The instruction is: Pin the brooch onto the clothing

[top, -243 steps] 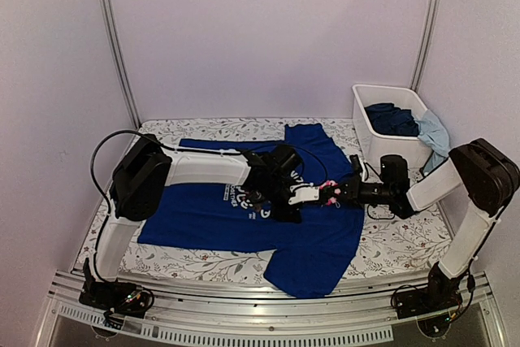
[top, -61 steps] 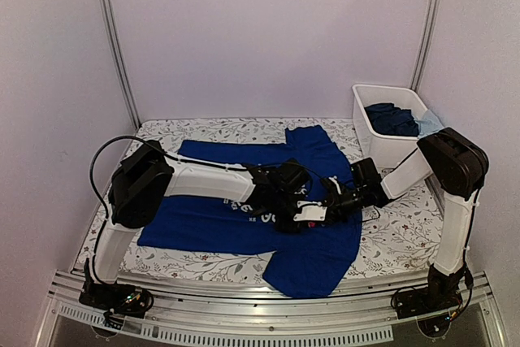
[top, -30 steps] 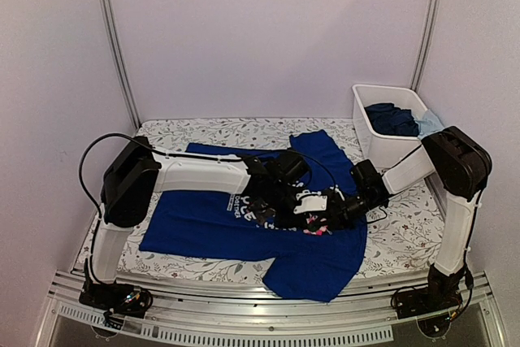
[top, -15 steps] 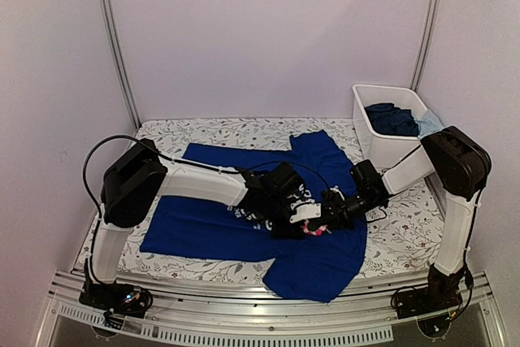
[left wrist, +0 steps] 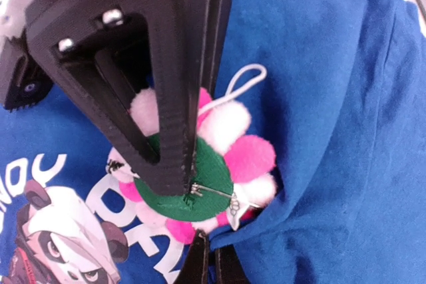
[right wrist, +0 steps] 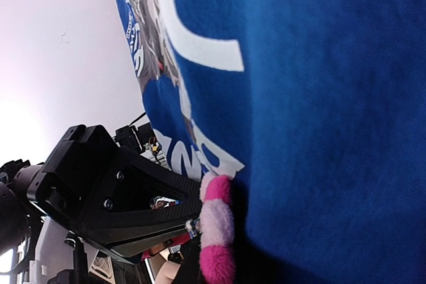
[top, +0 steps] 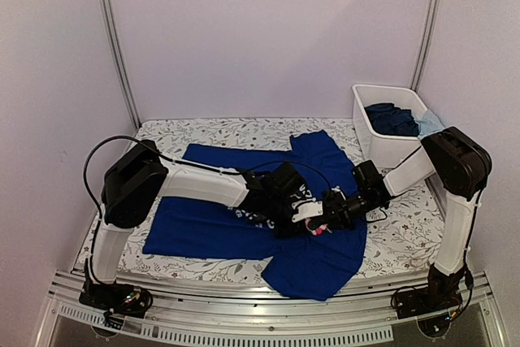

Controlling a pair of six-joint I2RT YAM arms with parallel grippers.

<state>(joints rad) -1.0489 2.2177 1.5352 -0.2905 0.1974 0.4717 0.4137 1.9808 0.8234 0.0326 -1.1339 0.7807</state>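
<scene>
Showing only its green back and a rim of pink and white pompoms, the brooch [left wrist: 249, 154] sits over the shirt [left wrist: 333, 98] beside the panda print [left wrist: 60, 231]. Its face is hidden from the left wrist camera, and the right gripper [left wrist: 190, 181] covers part of the back. A silver pin [left wrist: 213, 192] crosses the back toward a raised fold of blue cloth; whether its point has entered the cloth cannot be made out. The left gripper's jaws are drawn almost together, pinching a fold of the shirt at their tips.

From above, the brooch [top: 320, 229] is a small pink speck just below the meeting tips of the left gripper [top: 307, 214] and the right gripper [top: 331, 215], over the right half of the shirt [top: 203, 221]. The right wrist view is filled by the shirt [right wrist: 333, 98] close to the lens, with the brooch [right wrist: 216, 227] edge-on at the bottom. The right gripper's own jaws are lost there, so their opening cannot be told.

Eight seconds earlier the brooch was held farther back and to the right, and the right arm's elbow stood farther out. Half a second ago the scene was almost as now.

A white bin [top: 370, 123] of bunched clothes [top: 392, 118] stands at the far right corner of the table [top: 244, 129].
</scene>
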